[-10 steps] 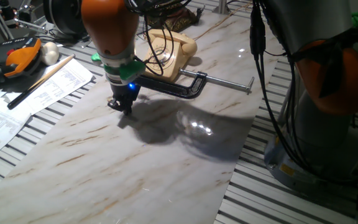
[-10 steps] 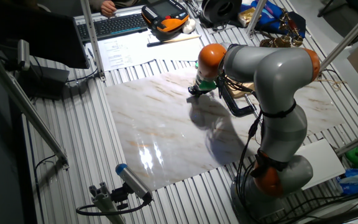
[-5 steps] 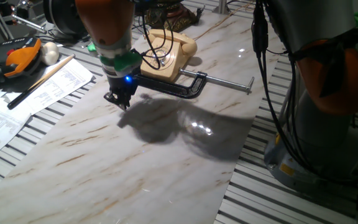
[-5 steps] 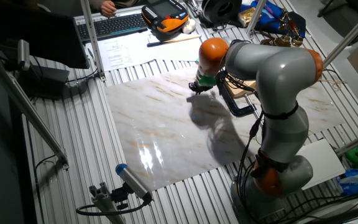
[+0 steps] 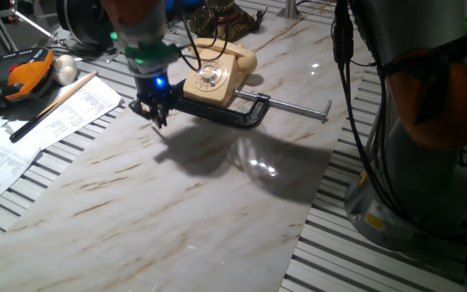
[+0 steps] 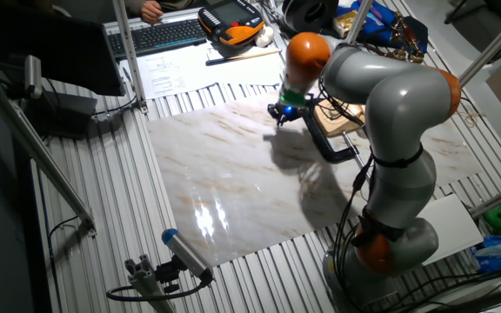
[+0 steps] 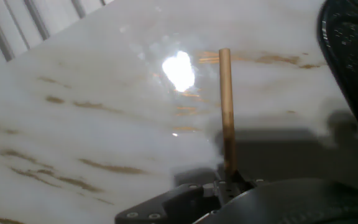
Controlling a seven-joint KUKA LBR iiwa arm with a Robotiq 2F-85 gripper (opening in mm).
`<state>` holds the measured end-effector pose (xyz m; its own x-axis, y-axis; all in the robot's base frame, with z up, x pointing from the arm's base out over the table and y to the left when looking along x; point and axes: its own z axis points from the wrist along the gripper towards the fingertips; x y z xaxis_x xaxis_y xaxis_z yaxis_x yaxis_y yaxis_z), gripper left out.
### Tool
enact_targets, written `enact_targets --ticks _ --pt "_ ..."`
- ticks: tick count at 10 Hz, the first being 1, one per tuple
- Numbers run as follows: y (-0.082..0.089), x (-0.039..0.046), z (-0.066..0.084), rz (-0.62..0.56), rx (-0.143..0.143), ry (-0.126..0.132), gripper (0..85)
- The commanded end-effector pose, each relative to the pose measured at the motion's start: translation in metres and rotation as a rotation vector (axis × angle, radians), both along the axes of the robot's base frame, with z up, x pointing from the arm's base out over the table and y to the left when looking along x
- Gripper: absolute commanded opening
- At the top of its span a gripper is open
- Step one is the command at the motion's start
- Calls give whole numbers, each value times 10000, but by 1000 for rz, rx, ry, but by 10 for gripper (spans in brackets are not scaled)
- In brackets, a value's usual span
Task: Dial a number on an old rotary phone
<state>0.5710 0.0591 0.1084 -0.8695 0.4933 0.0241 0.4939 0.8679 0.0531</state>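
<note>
The cream-beige rotary phone (image 5: 217,71) stands at the far edge of the marble board, with its silvery dial (image 5: 208,75) facing up. A black C-clamp (image 5: 246,111) with a silver screw bar lies in front of it. My gripper (image 5: 154,109) hovers above the board just left of the phone, apart from it. In the other fixed view the gripper (image 6: 283,113) is left of the phone (image 6: 342,122), which my arm partly hides. In the hand view the gripper is shut on a thin wooden stick (image 7: 225,106) that sticks out sideways above the marble.
Papers (image 5: 31,134), a long wooden rod (image 5: 55,104) and an orange teach pendant (image 5: 27,71) lie to the left. A keyboard (image 6: 159,35) is at the back. My arm's base (image 6: 390,243) stands at the right. The marble board (image 5: 193,211) spreads below the gripper.
My gripper has lifted off the marble almost straight up, still holding the stick. The phone and clamp have not moved.
</note>
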Motion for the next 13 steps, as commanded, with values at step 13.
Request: enact_targets --ticks 13 --pt "-362 -143 698 -519 65 67 0"
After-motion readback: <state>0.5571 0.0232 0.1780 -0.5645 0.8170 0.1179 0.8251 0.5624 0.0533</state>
